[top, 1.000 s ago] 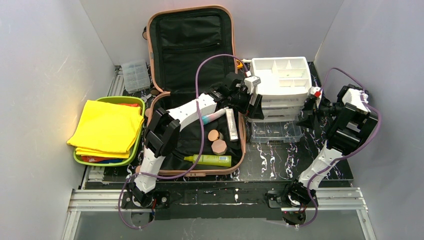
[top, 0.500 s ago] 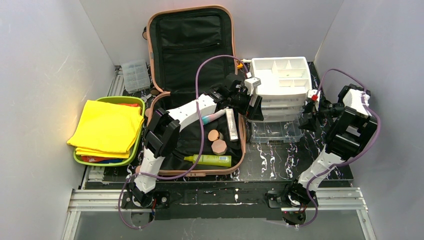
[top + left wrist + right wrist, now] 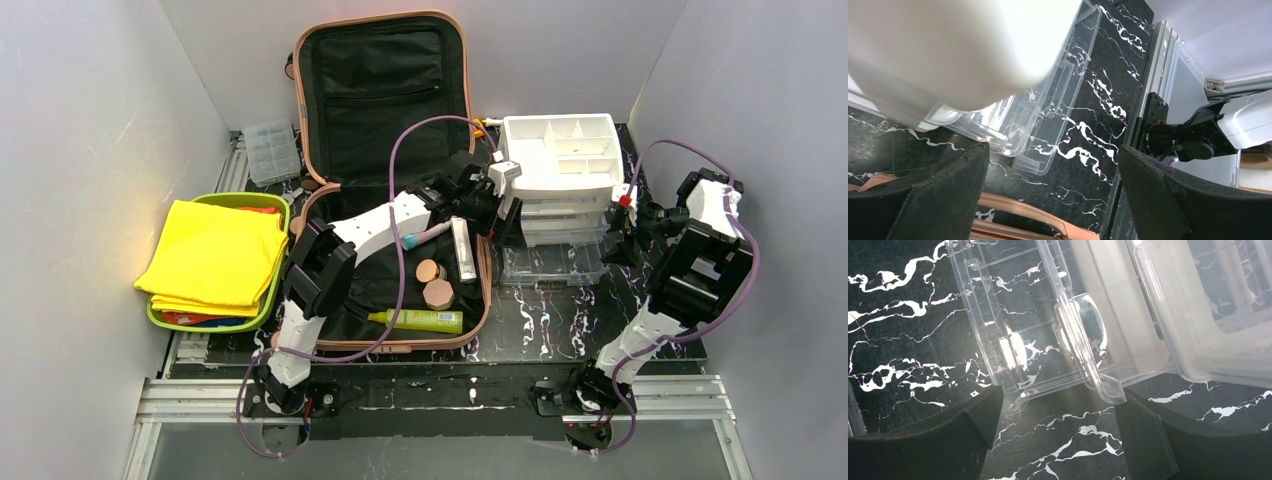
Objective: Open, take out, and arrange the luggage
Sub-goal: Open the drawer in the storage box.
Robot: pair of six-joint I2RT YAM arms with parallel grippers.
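My left gripper (image 3: 1053, 200) hangs with its fingers spread and empty above the right rim of the luggage (image 3: 380, 80), beside the white drawer organizer (image 3: 560, 150). My right gripper (image 3: 1058, 435), also spread and empty, faces the organizer's clear drawer (image 3: 1038, 335). The luggage lies open mid-table with its lid raised at the back.

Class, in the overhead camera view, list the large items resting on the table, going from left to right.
Lime-green plastic tray → salmon-pink hard-shell suitcase → white plastic drawer organizer
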